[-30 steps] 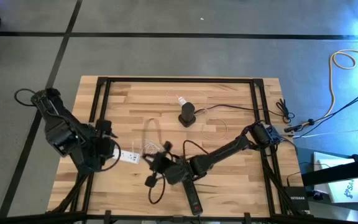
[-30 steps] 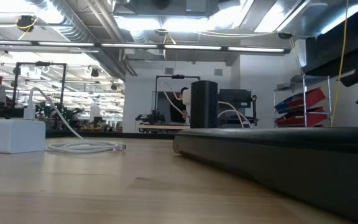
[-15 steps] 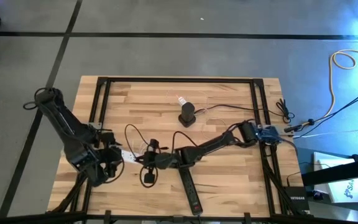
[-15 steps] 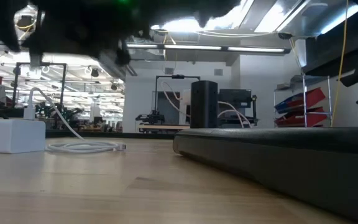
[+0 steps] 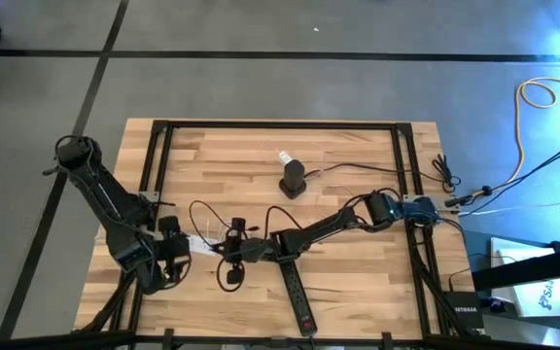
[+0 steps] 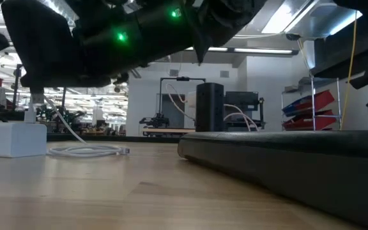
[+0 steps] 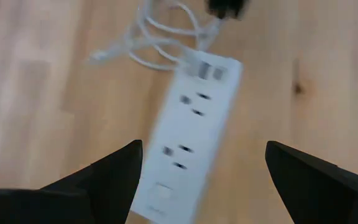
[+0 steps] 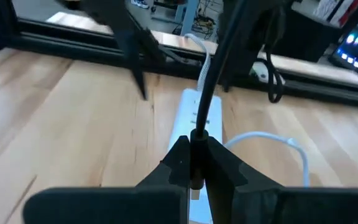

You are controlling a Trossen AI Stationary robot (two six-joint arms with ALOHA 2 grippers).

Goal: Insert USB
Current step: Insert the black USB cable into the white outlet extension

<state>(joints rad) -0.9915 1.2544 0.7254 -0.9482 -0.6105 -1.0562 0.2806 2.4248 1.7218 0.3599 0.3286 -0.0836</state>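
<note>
A wooden table (image 5: 338,165) seen from straight above, with two dark robot arms reaching in from either side. The left gripper (image 7: 201,168) hovers over a white power strip (image 7: 188,140) near the table's 8 o'clock edge, its two fingers (image 7: 114,171) spread wide and released, with the strip lying between them below and nothing held. The strip shows outlets along its face, and a plug sits in the end farthest from the gripper. A white cable (image 7: 160,43) coils on the wood just past that end.

The right arm stretches from the 3 o'clock side across toward the middle of the table. The right gripper (image 8: 196,163) is clenched on a thin black cable (image 8: 213,74), which rises from between the fingertips. Ahead of these fingertips lies the same white power strip (image 8: 194,121), lengthwise, with white cable curling at its side. Which end of the black cable carries the USB plug cannot be told. In the overhead view the black cable (image 5: 207,209) loops above the wood between the two grippers.

A black power strip (image 5: 297,297) lies toward 6 o'clock. A small black upright device (image 5: 294,178) stands toward 12 o'clock, with thin wires running from it.
</note>
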